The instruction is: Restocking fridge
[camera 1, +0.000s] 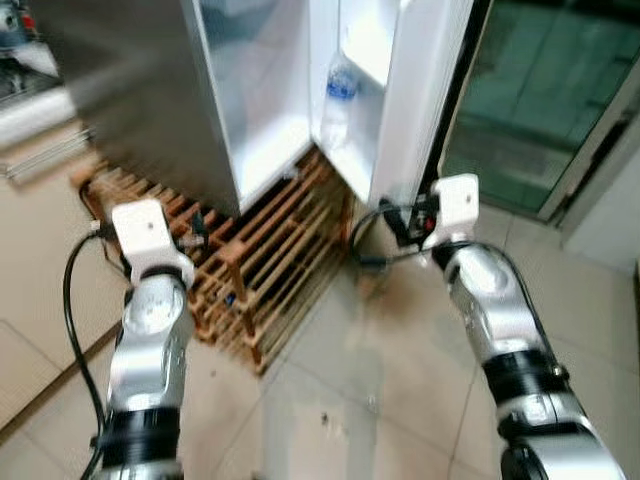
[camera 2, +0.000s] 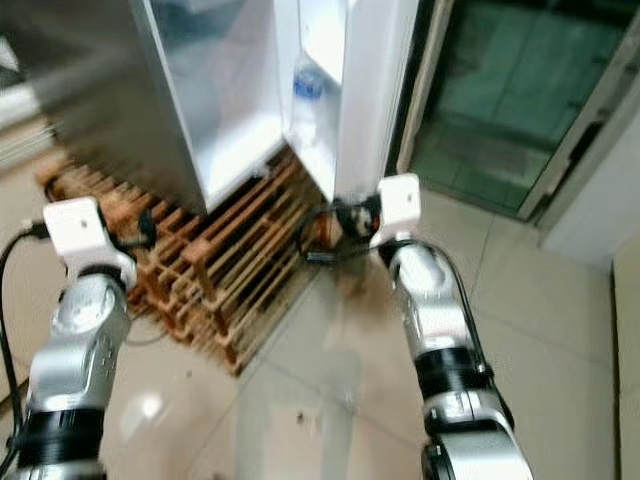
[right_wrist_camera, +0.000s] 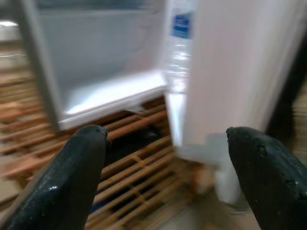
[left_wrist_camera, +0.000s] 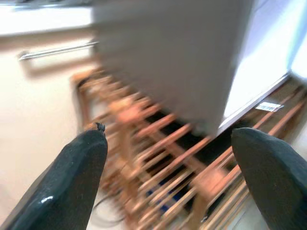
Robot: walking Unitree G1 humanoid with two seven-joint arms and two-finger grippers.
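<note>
A steel-sided fridge point(camera 1: 150, 90) stands ahead with its white door point(camera 1: 405, 90) swung open to the right. A clear water bottle point(camera 1: 338, 100) with a blue label stands in the door's lower shelf, also the water bottle point(right_wrist_camera: 180, 48) in the right wrist view. My left gripper point(left_wrist_camera: 168, 182) is open and points at the fridge's lower left corner. My right gripper point(right_wrist_camera: 168, 177) is open too, held near the bottom edge of the door. Both arms are raised in front of me, with nothing between the fingers point(right_wrist_camera: 72, 182).
The fridge rests on a wooden slatted pallet point(camera 1: 260, 270) that juts out over the tiled floor point(camera 1: 380, 380). A cabinet with a metal handle point(camera 1: 45, 155) is at the left. A glass door point(camera 1: 540, 100) stands to the right.
</note>
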